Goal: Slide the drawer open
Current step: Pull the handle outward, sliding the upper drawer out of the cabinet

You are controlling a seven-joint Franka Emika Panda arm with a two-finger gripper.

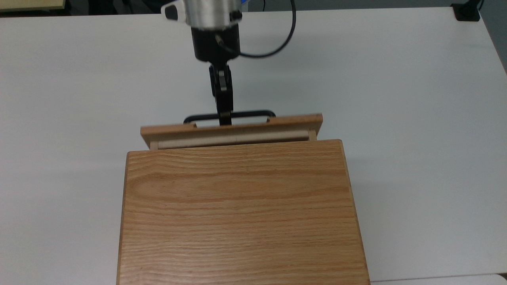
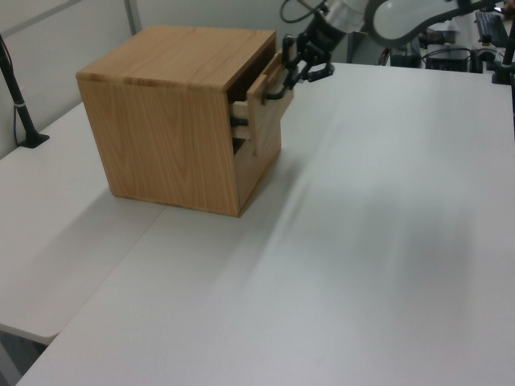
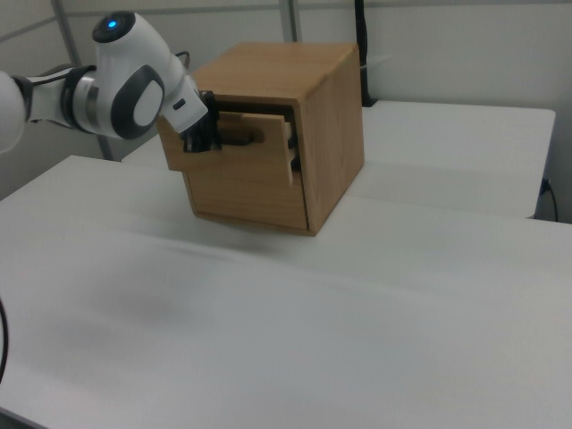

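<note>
The drawer [image 1: 273, 126] is the top one of an oak cabinet [image 1: 241, 213] and stands pulled out a short way, its pale inner wall showing behind the front panel. My gripper [image 1: 225, 118] is shut on the middle of the drawer's long black bar handle [image 1: 253, 113]. In the left view the drawer [image 2: 264, 111] juts out of the cabinet [image 2: 169, 112], with the gripper [image 2: 290, 80] on the handle at its top. In the right view the drawer [image 3: 241, 159] sticks out toward the right view's left, and the gripper [image 3: 198, 141] is at its front.
The cabinet stands on a wide white table [image 1: 416, 118]. A black cable [image 1: 291, 31] loops off the wrist. A black clamp [image 1: 467, 12] sits at the top view's top right corner, and a black pole [image 2: 16, 88] at the left view's left. A lower drawer front [image 2: 259, 165] stays flush.
</note>
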